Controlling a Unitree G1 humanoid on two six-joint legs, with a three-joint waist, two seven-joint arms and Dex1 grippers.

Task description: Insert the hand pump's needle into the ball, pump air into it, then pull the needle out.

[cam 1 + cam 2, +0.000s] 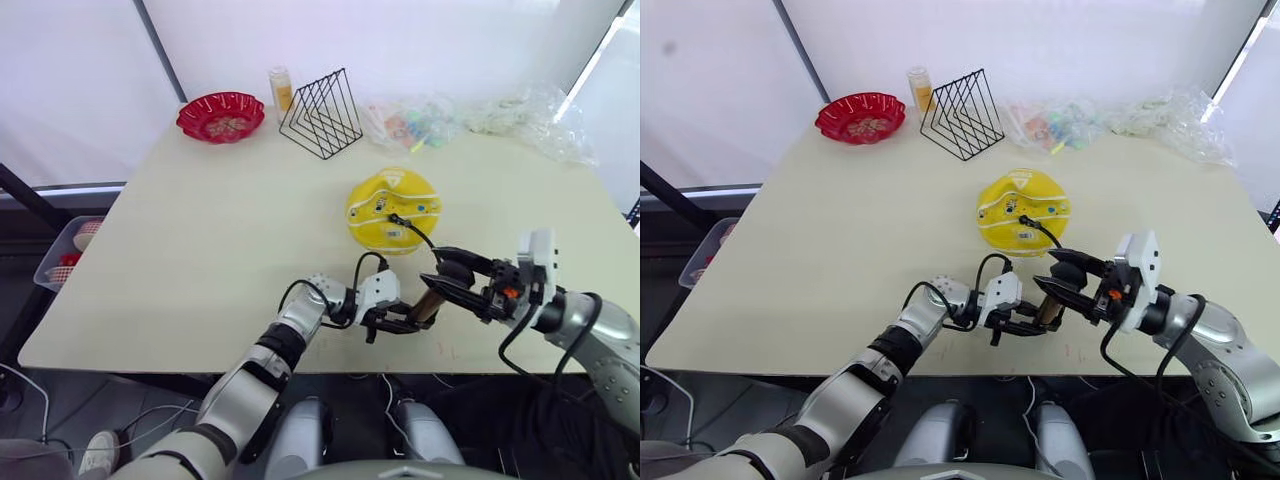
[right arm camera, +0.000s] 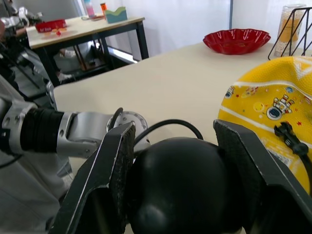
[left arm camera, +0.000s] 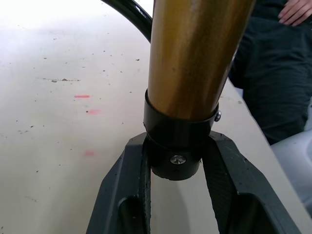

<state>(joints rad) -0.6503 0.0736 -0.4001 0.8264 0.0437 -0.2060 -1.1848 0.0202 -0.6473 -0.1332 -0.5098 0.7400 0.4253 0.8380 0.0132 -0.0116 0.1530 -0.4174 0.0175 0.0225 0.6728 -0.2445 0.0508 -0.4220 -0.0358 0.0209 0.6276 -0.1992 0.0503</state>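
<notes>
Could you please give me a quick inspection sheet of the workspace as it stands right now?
Surface: beige table, faint red marks near the front edge.
Job's things: partly deflated yellow ball; hand pump held between both grippers, its hose reaching the ball; needle itself too small to tell.
Clutter: red bowl, black wire rack, bottle, plastic bags.
Grippers: left gripper shut on the pump's base cap; right gripper shut on the pump's round handle.
Cables: black arm cables.
Surroundings: another table, a person's hand.

A lab-like workroom: plain white walls, work tables (image 2: 83, 29), cluttered beige table (image 1: 200, 250).
</notes>
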